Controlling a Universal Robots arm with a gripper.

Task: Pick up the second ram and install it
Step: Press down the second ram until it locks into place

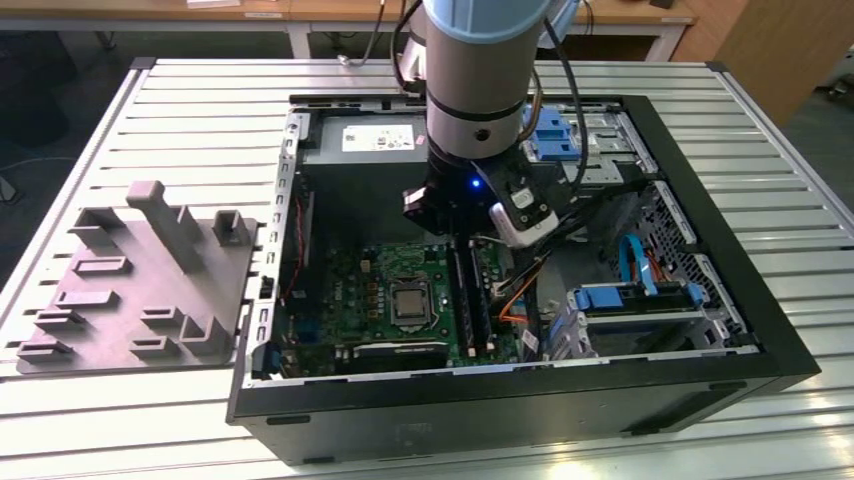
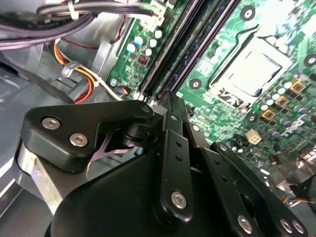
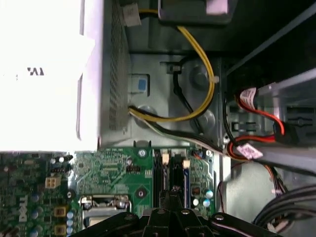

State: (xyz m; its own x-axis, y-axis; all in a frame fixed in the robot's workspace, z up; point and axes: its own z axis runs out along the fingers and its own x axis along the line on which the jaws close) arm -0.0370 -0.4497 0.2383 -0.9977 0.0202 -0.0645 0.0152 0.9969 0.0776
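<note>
Gripper (image 2: 170,106) seen nearest, lowered over memory slots (image 1: 467,300) | fingers are shut | seating of ram judged in hand | next: straight, even pressing needed.

Open top: the computer case (image 1: 521,400) lies on its side on the table (image 1: 187,90), its interior reachable from above.
Crowding the memory slots (image 1: 466,295): orange cables (image 1: 514,300) alongside, blue drive cage (image 1: 641,298) beyond.
Table's far edge: robot arm blocks part.
</note>
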